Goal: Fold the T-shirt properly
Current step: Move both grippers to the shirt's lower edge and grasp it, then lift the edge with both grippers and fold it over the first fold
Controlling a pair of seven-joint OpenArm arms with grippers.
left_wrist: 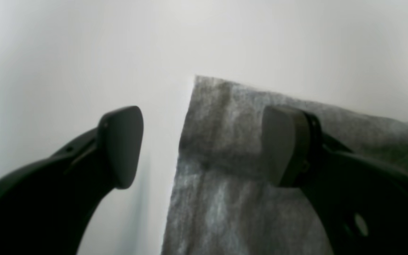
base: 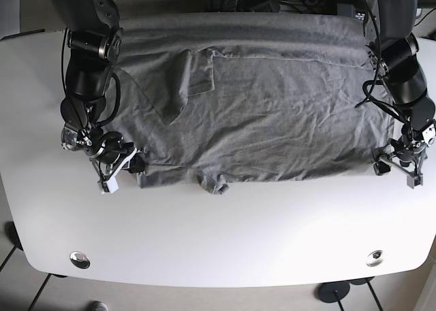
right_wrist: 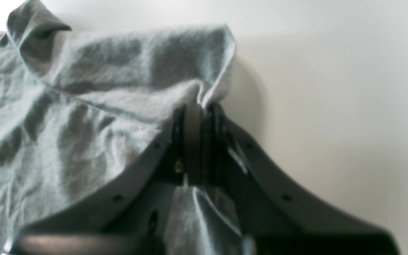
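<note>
I'm seeing the grey T-shirt (base: 259,113) lying spread across the white table (base: 218,236), wrinkled, with one sleeve folded in over the body near the upper left of the base view and a small flap poking out along the lower hem. The right gripper (right_wrist: 200,106) is sitting at the shirt's lower-left corner in the base view, jaws pinched together on a bunch of fabric; in the right wrist view the cloth is puckering up right at the fingertips and more of it is showing between the finger arms below. The left gripper (left_wrist: 204,145) is positioned at the shirt's lower-right corner in the base view, jaws spread wide: one pad (left_wrist: 122,145) is over bare table, the other (left_wrist: 282,145) is over the cloth, and the shirt's edge is running between them. I can't tell whether either pad is touching the fabric or the table. Both arms are reaching down from the far side of the table.
</note>
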